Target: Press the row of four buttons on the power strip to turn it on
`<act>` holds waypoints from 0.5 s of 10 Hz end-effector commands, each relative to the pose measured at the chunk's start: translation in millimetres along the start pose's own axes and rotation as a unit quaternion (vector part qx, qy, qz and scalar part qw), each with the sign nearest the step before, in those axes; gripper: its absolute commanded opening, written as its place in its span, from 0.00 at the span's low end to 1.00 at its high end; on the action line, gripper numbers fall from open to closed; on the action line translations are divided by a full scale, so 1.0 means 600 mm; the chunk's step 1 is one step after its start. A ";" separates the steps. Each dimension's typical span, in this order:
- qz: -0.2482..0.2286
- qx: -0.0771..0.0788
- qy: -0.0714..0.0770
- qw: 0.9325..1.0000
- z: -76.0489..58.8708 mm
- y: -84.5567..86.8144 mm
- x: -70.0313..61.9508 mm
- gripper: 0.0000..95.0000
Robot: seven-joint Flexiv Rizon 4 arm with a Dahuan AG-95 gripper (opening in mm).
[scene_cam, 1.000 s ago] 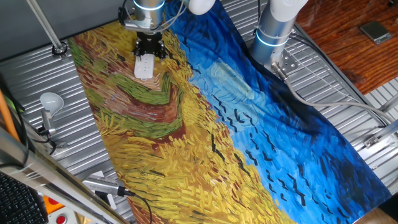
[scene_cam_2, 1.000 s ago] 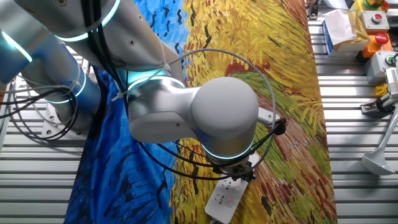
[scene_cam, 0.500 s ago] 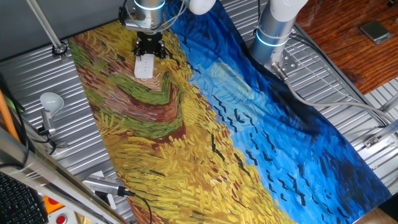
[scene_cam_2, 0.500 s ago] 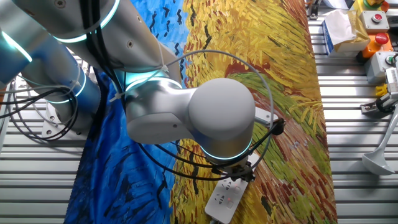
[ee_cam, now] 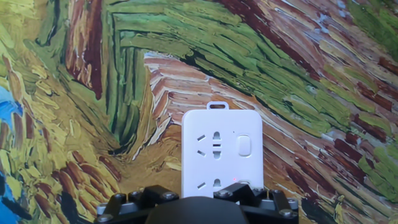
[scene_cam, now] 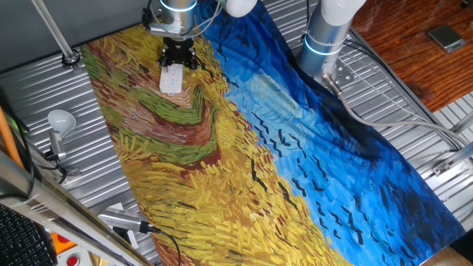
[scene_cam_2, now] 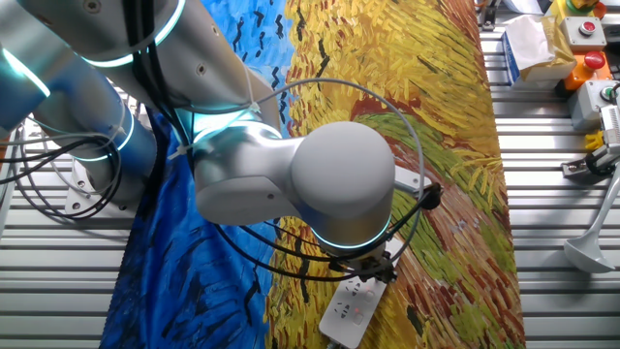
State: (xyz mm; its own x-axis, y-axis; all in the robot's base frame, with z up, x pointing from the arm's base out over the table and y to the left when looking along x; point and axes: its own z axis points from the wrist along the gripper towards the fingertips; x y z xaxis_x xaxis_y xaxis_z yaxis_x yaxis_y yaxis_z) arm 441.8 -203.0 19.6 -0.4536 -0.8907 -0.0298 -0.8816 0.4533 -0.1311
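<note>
White plastic, elongated and round-cornered, the power strip (ee_cam: 221,151) lies flat on the painted cloth (scene_cam: 222,162) of yellow, green and blue brushstrokes that covers the table, at the cloth's edge toward the arm's end. The black two-finger gripper (scene_cam: 178,55) stands directly over the strip's middle; in the other fixed view the gripper (scene_cam_2: 366,269) sits low over the strip (scene_cam_2: 348,312), whose far portion extends clear of it. The hand view shows one pale rounded button (ee_cam: 244,145) beside the socket holes, with a second just emerging at the lower edge; the rest of the row of four buttons (ee_cam: 244,163) is hidden under the hand. Compared with the views half a second and one second ago, the silver arm body (scene_cam_2: 291,179) has shifted slightly across the other fixed view, while strip and gripper positions appear unchanged in the first fixed view. Judgement: the arm is making a small adjustment at a press position, not travelling between buttons. The fingers are apart; whether they touch a button cannot be told. A faint red indicator light is discernible, but progress cannot be confirmed.
</note>
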 end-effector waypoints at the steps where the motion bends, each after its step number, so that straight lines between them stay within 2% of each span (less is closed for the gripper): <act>1: -0.002 0.001 0.000 1.000 0.056 0.003 0.001 0.80; 5: -0.002 0.002 0.001 1.000 0.058 0.003 0.001 0.80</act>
State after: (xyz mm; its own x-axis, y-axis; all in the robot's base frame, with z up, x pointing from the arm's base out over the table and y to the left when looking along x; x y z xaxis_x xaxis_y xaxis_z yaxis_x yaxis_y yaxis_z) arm 441.7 -202.9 19.6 -0.4488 -0.8932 -0.0294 -0.8839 0.4485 -0.1323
